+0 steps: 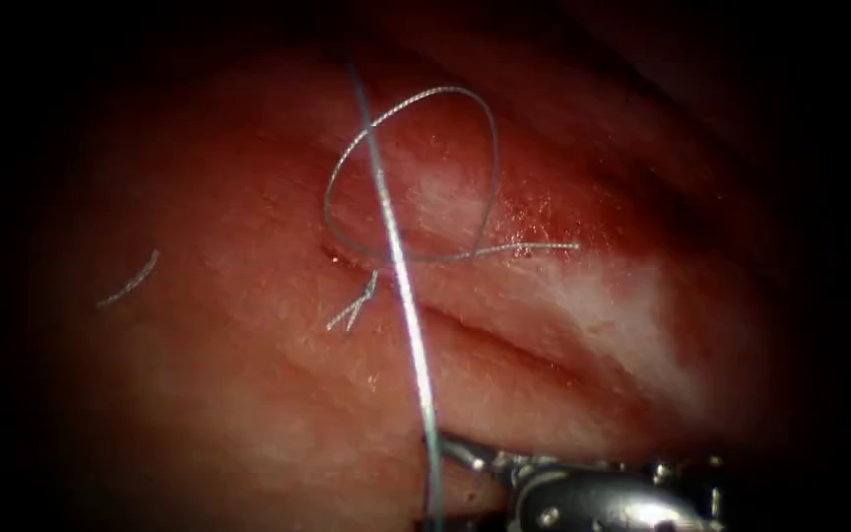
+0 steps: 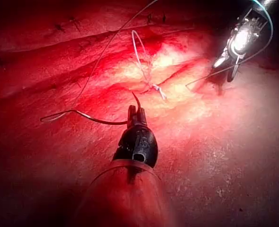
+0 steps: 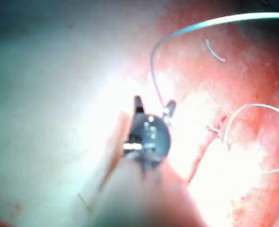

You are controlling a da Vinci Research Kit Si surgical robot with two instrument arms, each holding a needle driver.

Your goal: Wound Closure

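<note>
Tissue [image 1: 248, 394]: the cut [image 1: 504, 345] runs diagonally. A knot [image 1: 371, 281] with short cut ends sits at the cut's upper-left end, and a thread loop [image 1: 416, 99] lies above it. A stray cut end [image 1: 130, 281] lies well to the left of the cut.

Long strand [image 1: 401, 266] crosses the cut down to the right gripper [image 3: 154, 105]. Its jaws are spread, with the strand running between them and not pinched.

Left gripper [image 2: 136, 115]: jaws pressed together, pinching the thread [image 2: 96, 119]. A dark curved sliver [image 2: 137, 100] rises from the jaws clear of the tissue. It is possibly the needle, but that cannot be confirmed.

Judgement: handle the strand gently so the knot is not dragged, and avoid snagging the loop.
</note>
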